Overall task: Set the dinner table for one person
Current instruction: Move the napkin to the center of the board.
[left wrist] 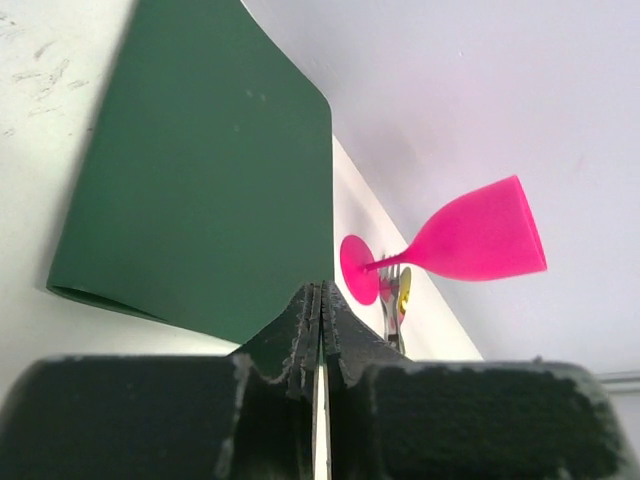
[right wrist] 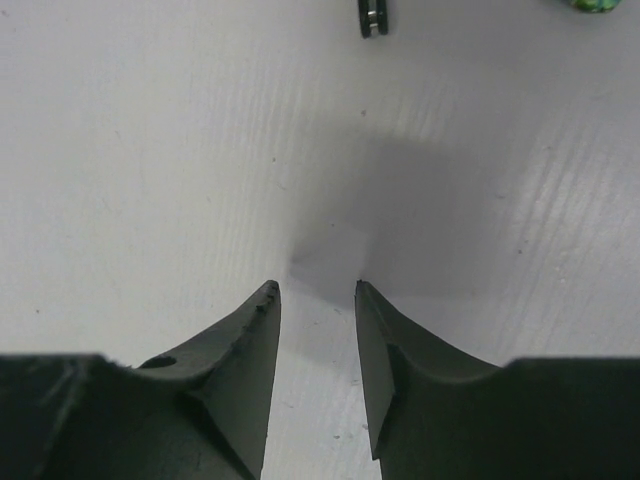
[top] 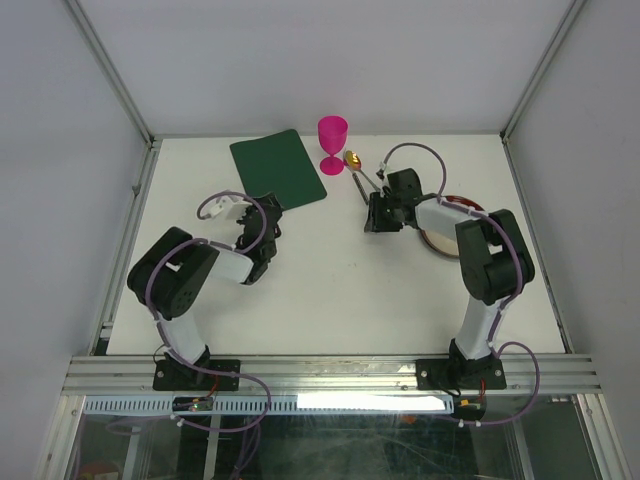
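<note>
While the left end effector (left wrist: 320, 292) sits clamped shut right at the near edge of the green placemat (left wrist: 200, 170) (might be pinching it, hard to say), the right end effector (right wrist: 317, 290) hangs partly open and empty over the white desk (top: 330, 290) that spreads under both arms. Pink goblet (top: 333, 143) stands just past the mat, cutlery (top: 360, 178) beside it.
</note>
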